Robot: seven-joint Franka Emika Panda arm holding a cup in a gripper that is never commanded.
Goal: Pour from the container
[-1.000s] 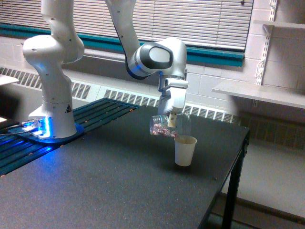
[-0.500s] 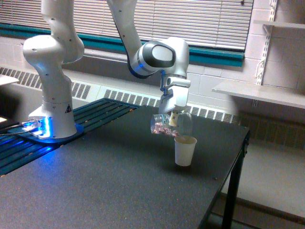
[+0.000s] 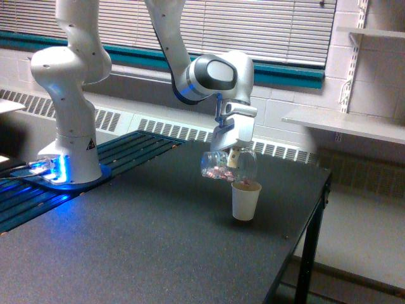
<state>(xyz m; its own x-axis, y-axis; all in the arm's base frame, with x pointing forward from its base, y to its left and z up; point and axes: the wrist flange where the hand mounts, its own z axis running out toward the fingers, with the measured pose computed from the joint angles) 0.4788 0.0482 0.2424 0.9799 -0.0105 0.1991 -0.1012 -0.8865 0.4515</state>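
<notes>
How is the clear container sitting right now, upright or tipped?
Tipped. The container, held in the gripper, lies nearly on its side above the paper cup, pinkish bits showing inside.

A dark, speckled surface (image 3: 145, 253) fills the lower part of the exterior view, with a black leg (image 3: 306, 266) under its right near edge. An off-white paper cup (image 3: 245, 201) stands upright on it, toward the right and far side, near the right edge. At the far left, the robot's white base (image 3: 71, 152) sits on a blue-lit plate (image 3: 57, 180) over dark slats (image 3: 133, 149)
</notes>
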